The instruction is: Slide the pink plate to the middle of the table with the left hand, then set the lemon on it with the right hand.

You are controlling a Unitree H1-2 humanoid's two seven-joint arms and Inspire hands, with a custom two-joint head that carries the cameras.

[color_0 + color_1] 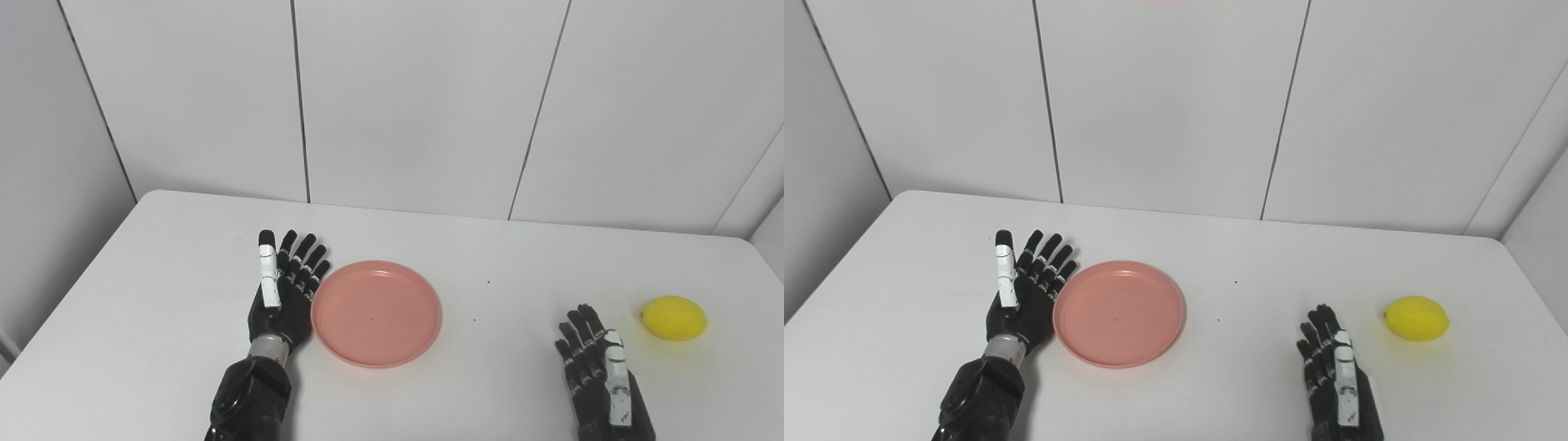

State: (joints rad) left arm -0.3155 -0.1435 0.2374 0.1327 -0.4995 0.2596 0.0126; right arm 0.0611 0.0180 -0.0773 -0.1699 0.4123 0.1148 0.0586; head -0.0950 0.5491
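The pink plate is sitting left of the table's middle, empty. Your left hand is pressing flat against its left rim, fingers spread, holding nothing: step 1 is running. Your right hand is waiting open beside the lemon. Next, push rightward.

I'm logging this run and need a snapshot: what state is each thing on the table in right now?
Pink plate: empty, flat on the table, left robot hand at its left rim.
Lemon: on the table, far right, untouched.
Left robot hand: open, fingers extended.
Right robot hand: open, holding nothing, apart from the lemon.
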